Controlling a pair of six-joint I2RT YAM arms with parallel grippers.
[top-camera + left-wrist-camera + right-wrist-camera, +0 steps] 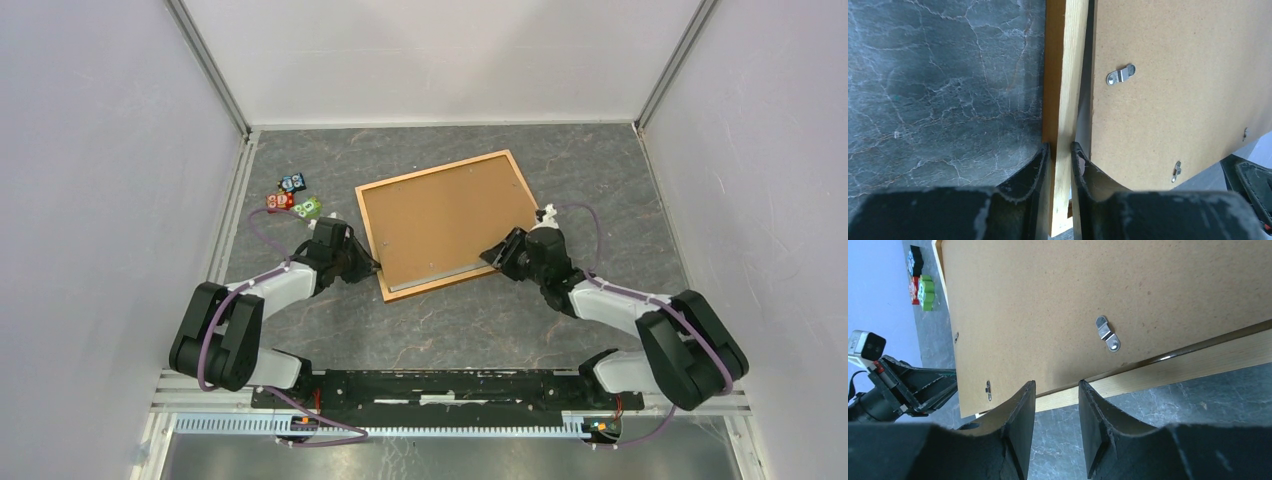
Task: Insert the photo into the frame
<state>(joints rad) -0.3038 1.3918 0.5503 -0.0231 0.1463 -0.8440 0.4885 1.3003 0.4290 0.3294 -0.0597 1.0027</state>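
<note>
Frame [445, 222] at centre of the top view: lies back-up and askew on marbled grey table [450, 330], bare surface on every side, coloured blocks [292, 198] apart at upper left. Dark gap between fibreboard back [1048, 300] and near rail. Left gripper [1060, 148], bottom centre of its view: pinches the pale wooden side rail, one finger each side. Right gripper [1056, 384]: half-spread just before the near rail, nothing between the fingers. Smooth speckled board, small metal turn clips [1120, 75].
</note>
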